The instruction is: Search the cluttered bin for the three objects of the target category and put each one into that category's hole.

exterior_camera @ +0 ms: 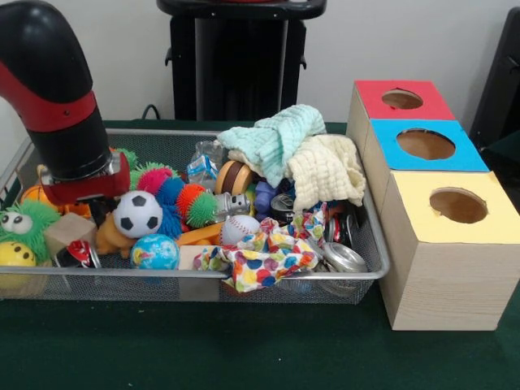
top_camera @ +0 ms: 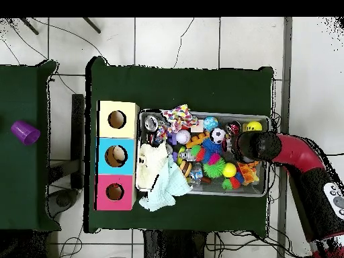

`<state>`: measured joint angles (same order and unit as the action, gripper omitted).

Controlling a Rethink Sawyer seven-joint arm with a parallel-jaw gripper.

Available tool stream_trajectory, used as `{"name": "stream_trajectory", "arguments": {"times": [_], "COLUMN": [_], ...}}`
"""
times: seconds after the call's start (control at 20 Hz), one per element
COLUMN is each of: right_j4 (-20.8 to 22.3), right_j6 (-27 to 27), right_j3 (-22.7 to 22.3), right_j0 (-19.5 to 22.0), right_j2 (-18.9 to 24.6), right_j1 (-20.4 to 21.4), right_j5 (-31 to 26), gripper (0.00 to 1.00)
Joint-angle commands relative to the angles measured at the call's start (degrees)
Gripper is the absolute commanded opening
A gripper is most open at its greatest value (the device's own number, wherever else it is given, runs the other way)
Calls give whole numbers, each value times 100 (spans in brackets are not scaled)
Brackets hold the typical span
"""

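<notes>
The wire mesh bin holds a heap of toys and cloths. My gripper is down among the toys at the bin's left end in the front view; its lower part is hidden by them. In the overhead view it is at the bin's right end. An orange plush toy lies just below and right of the gripper, partly under a soccer ball. I cannot pick out a pale tan plush in the bin. Something pale shows inside the blue box's hole.
Red, blue and yellow topped boxes stand right of the bin. A green googly-eyed ball, spiky balls, a baseball, mint, yellow and dotted cloths fill the bin.
</notes>
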<state>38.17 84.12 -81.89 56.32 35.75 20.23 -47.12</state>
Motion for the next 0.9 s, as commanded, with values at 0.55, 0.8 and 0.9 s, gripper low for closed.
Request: {"name": "stream_trajectory", "arguments": {"times": [0.55,0.8,0.9], "right_j4": [-1118,-1192,-1195], "right_j6": [580,658,664], "right_j3": [-1714,-1964,-1972], "right_j0": [-85,-127,-178], "right_j2": [162,44,-9], "right_j1": [1608,1670,1616], "right_j5": [677,974,1047], "gripper": [0,0,0]}}
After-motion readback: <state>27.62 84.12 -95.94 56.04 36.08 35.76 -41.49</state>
